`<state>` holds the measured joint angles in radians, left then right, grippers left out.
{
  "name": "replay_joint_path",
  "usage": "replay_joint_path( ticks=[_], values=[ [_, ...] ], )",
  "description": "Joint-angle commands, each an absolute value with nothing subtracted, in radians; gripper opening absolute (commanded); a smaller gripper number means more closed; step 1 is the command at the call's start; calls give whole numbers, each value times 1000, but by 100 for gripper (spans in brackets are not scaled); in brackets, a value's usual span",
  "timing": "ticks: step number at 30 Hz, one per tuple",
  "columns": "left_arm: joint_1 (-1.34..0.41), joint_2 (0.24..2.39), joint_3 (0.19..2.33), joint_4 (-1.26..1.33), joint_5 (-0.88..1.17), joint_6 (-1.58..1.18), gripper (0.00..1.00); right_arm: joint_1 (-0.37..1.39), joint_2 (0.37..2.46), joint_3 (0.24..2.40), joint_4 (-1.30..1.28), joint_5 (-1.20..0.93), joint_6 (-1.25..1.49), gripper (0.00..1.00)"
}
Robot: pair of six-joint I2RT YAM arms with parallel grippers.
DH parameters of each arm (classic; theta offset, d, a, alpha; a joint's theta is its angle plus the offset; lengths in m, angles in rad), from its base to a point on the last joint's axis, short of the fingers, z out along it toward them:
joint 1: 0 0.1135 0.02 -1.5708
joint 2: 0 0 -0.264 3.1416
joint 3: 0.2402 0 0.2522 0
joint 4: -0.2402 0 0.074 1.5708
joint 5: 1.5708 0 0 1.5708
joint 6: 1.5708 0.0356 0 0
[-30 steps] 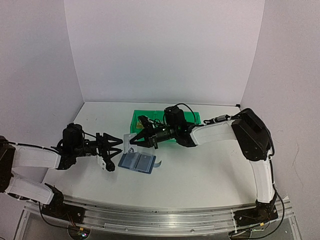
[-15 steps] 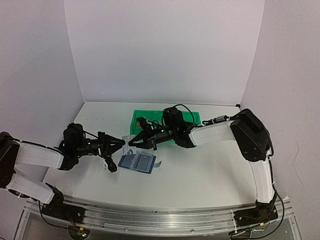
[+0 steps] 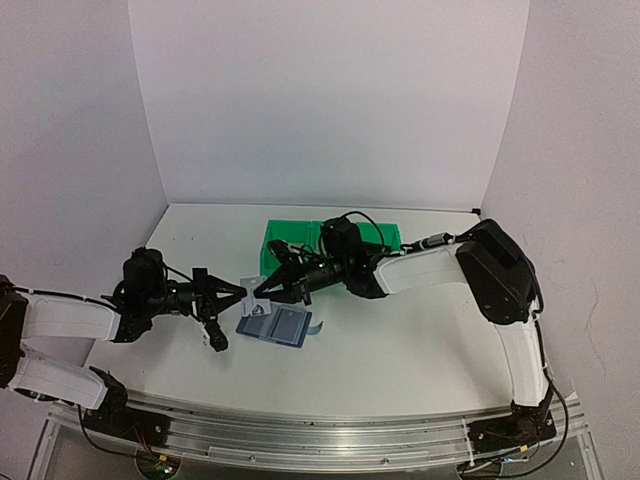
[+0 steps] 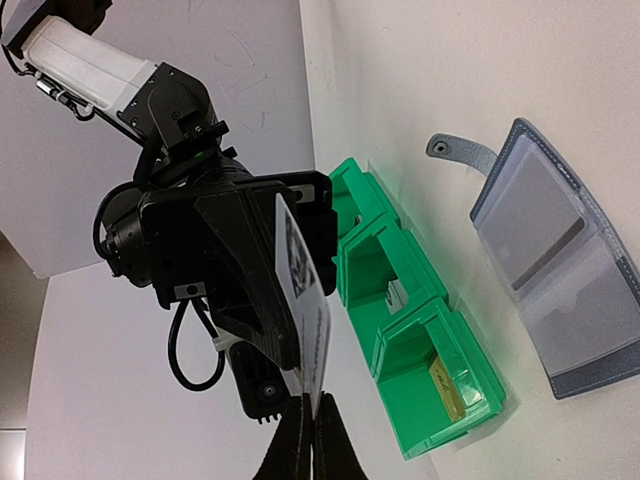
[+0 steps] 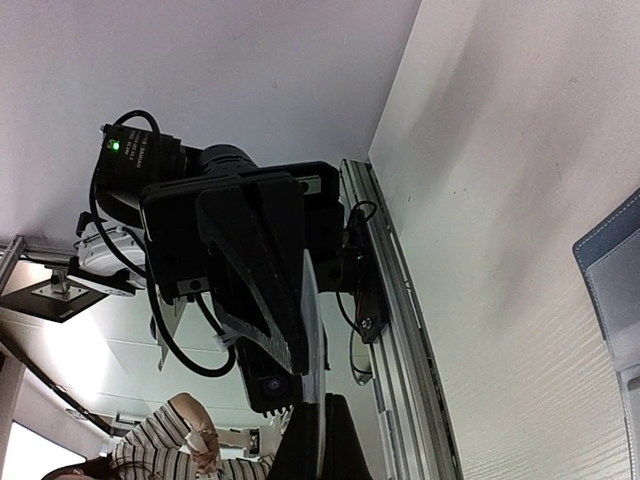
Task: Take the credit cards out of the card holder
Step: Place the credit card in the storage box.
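Observation:
A pale credit card [image 3: 252, 283] with dark print hangs in the air between my two grippers, above the table. My left gripper [image 4: 314, 395] is shut on one edge of that card [image 4: 305, 290]. My right gripper [image 5: 317, 401] has its fingers close on either side of the opposite edge of the card [image 5: 313, 330]; whether they still press it does not show. Below them the blue card holder [image 3: 276, 325] lies open and flat, its strap [image 4: 455, 150] spread out. A grey card [image 4: 535, 215] sits in one sleeve of the holder [image 4: 590, 350].
A green plastic bin [image 3: 275, 240] with several compartments stands just behind the grippers. One compartment [image 4: 420, 330] holds a tan-gold card [image 4: 447, 388]. The white back wall is beyond it, and the table's rail [image 5: 400, 330] runs along the near edge.
My left gripper came in from the left with its jaws apart and shut on the free edge of the card. The right arm has kept its place.

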<state>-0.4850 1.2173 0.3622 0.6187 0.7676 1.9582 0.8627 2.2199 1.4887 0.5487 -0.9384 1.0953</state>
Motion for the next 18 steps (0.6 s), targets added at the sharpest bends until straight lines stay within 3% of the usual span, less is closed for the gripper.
replay_joint_path(
  ticks=[1, 4, 8, 12, 18],
  values=[
    [-511, 1188, 394, 539, 838, 1929, 0, 850, 2207, 1509, 550, -863, 1094, 17],
    [-538, 1184, 418, 528, 749, 1842, 0, 808, 2123, 1471, 509, -771, 1055, 35],
    [-588, 1227, 504, 500, 574, 1704, 0, 723, 1957, 1477, 180, -527, 853, 50],
    [-660, 1346, 714, 384, 383, 1541, 0, 637, 1832, 1495, -160, -227, 735, 56],
    [-739, 1593, 1138, 61, 205, 1306, 0, 487, 1729, 1395, -312, -47, 725, 59]
  ],
)
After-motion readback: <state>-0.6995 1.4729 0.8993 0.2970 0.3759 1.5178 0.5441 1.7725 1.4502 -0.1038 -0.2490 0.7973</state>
